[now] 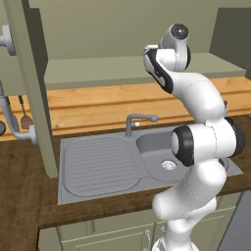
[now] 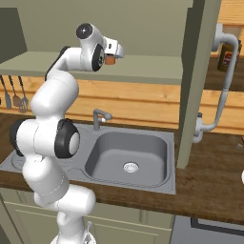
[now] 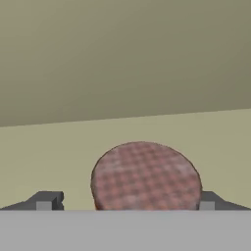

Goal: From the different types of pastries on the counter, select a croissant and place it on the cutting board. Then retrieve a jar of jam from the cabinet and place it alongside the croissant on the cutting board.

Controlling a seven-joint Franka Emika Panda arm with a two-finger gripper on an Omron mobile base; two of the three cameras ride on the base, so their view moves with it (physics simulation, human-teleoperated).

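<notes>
While the white arm reaches up into the cabinet (image 2: pixel 143 66), the tool (image 3: pixel 125 201) stands spread wide, its fingertips (image 3: pixel 45 201) either side of the jar of jam (image 3: pixel 146 175) without touching it. That jar sits on the pale cabinet shelf, above the sink (image 2: pixel 128 155) set in the table (image 2: pixel 209 181).

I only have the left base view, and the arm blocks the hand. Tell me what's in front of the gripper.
Observer: A small reddish-orange jar of jam with a chequered reddish lid, standing on the pale shelf of the grey-green wall cabinet.
Operator: Report the jaws.
Observer: The gripper is open, not closed on anything. In the hand view, one dark fingertip shows on each side, with the jar between them.
</notes>
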